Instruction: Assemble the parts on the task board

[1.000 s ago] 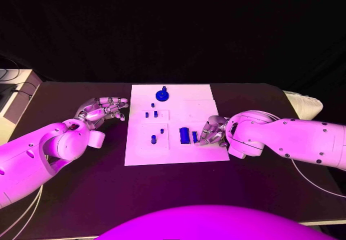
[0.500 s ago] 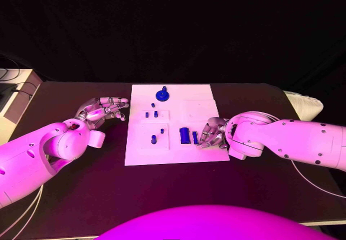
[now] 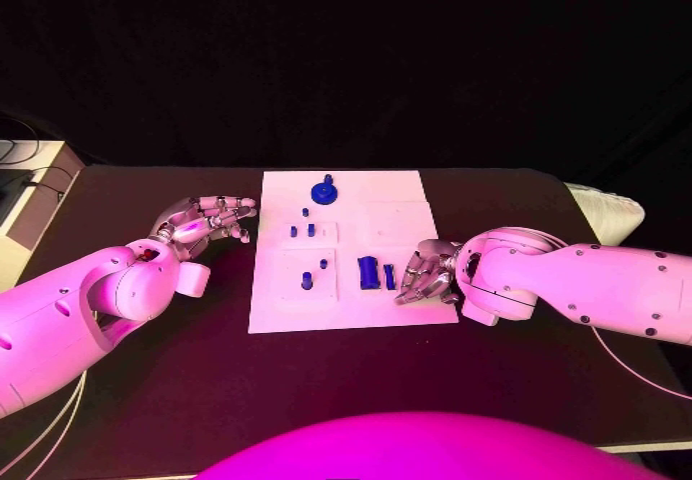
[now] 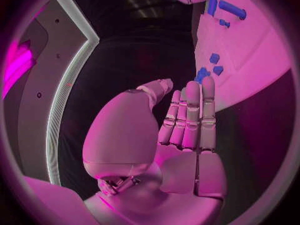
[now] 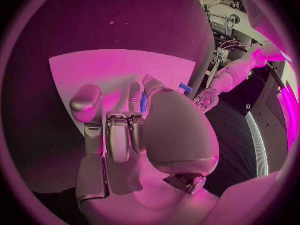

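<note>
Task board [image 3: 353, 300] lies flat mid-table, long side running away from the robot. Blue parts on it: a tall block [image 3: 369, 272] and a thin bar [image 3: 389, 276] side by side near the right edge, small pegs [image 3: 307, 279] in the left-hand recesses, and a round knobbed part [image 3: 325, 188] at the far end, well apart from the rest. Right hand [image 3: 427, 271] sits over the board's right edge, just beside the thin bar, fingers curled down toward it; probably drawing away from it, but whether it touches or pinches anything, cannot tell. In the right wrist view the fingers [image 5: 119, 135] lie close together, with a blue piece [image 5: 144, 102] showing just past them, contact unclear. Left hand [image 3: 206, 222] hovers off the board over the black table [image 3: 173, 380], just beside the left edge, holding nothing; fingers [image 4: 190, 115] straight and pressed together in the left wrist view, likely parked out of the way. Judgement: early stage, most parts look unseated.
</note>
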Robot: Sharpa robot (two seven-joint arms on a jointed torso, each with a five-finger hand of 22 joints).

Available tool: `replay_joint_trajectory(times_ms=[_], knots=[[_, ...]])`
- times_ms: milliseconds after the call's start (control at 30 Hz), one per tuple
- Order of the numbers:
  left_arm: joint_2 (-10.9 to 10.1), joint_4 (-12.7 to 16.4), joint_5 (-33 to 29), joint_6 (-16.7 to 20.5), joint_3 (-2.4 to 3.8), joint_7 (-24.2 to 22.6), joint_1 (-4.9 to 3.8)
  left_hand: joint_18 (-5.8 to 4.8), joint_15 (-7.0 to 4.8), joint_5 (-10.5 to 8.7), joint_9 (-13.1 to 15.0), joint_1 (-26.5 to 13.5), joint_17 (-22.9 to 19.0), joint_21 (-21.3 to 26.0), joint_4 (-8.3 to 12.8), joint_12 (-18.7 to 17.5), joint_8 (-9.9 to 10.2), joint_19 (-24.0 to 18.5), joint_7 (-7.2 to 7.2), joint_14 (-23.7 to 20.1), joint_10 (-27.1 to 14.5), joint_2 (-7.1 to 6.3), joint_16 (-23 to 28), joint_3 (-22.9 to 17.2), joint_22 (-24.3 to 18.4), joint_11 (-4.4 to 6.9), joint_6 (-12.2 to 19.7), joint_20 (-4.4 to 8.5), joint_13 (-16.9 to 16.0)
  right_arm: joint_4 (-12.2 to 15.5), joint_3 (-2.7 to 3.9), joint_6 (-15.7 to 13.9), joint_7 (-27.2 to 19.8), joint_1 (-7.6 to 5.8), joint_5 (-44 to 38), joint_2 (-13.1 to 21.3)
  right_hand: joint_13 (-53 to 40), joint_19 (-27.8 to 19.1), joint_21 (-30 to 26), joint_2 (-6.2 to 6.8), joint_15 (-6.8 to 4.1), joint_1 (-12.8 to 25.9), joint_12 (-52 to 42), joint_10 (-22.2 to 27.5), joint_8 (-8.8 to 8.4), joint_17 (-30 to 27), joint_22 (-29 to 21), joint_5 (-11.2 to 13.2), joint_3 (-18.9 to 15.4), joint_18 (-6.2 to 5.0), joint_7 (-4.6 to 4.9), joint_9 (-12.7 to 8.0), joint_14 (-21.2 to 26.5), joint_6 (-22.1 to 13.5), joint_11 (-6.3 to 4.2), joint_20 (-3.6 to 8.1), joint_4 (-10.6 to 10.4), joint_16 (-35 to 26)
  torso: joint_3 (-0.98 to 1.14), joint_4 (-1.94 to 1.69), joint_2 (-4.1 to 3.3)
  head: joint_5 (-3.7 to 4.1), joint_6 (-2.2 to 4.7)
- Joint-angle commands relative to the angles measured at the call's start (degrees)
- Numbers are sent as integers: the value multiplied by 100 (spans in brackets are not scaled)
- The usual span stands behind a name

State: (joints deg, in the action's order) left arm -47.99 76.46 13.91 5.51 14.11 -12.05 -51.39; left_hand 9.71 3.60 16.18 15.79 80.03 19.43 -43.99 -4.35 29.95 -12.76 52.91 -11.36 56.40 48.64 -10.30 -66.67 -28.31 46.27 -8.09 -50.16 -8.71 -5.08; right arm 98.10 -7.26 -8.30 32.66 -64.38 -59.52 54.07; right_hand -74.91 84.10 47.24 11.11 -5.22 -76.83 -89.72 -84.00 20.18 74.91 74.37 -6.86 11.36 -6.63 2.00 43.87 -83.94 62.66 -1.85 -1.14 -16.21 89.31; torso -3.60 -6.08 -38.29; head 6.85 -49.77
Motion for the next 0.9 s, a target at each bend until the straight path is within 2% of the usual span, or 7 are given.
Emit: replay_joint_trajectory(times_ms=[33,167,300,500,667,800,900], knots=[[26,-6,-17,-46,4,-91,-2,79,18,24,-7,-8,9,35,-44,36,-17,3,7,-29,-27,61,10,-5,-7,4,39,-37,5,-22,15,-204,-230,-13,4,48,-1509,31,-25,57,-14,22,-28,-600,33,1287,-8,-33,-47,46,0,-9,-559,-51,-17,26,-15,-2,-6,1,18,-1,40],[40,-7,-49,10,4,-149,-2,79,18,24,-7,-9,9,36,-45,39,-17,2,7,-30,-26,60,11,-5,-7,4,41,-37,5,-158,34,-579,-559,-46,205,63,-1492,-12,-277,25,14,38,1,-586,1,1149,-91,-236,-191,16,40,-60,-529,-134,19,5,-40,-48,-10,23,64,-30,101],[44,17,-76,90,5,-226,-4,77,19,21,-8,-14,8,41,-49,51,-17,-3,6,-38,-11,58,15,-3,-9,6,43,-39,2,-306,43,-1097,-1266,-85,698,48,-1344,-123,-891,-35,95,175,262,-458,-174,888,-305,-959,-401,-59,172,-196,-473,-437,125,-58,-34,-143,-21,27,119,-63,155],[40,57,-169,314,10,-366,-11,71,26,12,-8,-36,-36,139,-80,114,-38,-120,12,-198,51,37,138,-7,-50,14,34,-50,-3,-781,54,-1922,-3026,-138,2026,-141,-1088,-409,-2265,-149,189,-149,700,-218,-332,322,-822,-1000,-276,-231,294,-324,-334,-651,234,-147,14,-386,-28,56,212,-116,271],[86,9,-410,588,28,-435,-36,59,40,-2,15,86,-197,371,-26,205,-132,-419,55,-555,249,66,483,-86,-134,51,-95,-80,4,-1408,78,-2262,-4212,-170,3333,-472,88,-1014,-3769,-157,299,-298,2564,934,-332,-1430,-1546,-854,-79,-370,375,-371,341,-701,324,-292,-14,-1406,-11,86,278,-147,428],[187,-110,-487,718,83,-623,-67,-56,199,-8,2,-9,-814,1220,-126,-356,-132,-1247,30,-817,566,-3,1890,-359,-534,8,-41,-274,154,-1950,113,-2356,-4830,-169,4139,-816,1777,-1399,-4234,-148,429,-366,4850,2256,-480,-3317,-1960,-842,151,-360,501,-553,1325,-877,448,-421,-24,-2849,9,80,309,-167,502],[260,-178,-509,805,127,-773,-76,-14,337,1,15,-65,-1147,2020,-205,-1167,-158,-1363,23,-838,803,-66,3135,-587,-1122,-99,60,-511,150,-2269,143,-2309,-5125,-145,4420,-1036,2889,-2072,-4373,-50,603,-419,5816,2297,-639,-4060,-2541,-795,585,-357,608,-833,2081,-883,576,-632,-16,-3944,29,86,322,-177,554]])
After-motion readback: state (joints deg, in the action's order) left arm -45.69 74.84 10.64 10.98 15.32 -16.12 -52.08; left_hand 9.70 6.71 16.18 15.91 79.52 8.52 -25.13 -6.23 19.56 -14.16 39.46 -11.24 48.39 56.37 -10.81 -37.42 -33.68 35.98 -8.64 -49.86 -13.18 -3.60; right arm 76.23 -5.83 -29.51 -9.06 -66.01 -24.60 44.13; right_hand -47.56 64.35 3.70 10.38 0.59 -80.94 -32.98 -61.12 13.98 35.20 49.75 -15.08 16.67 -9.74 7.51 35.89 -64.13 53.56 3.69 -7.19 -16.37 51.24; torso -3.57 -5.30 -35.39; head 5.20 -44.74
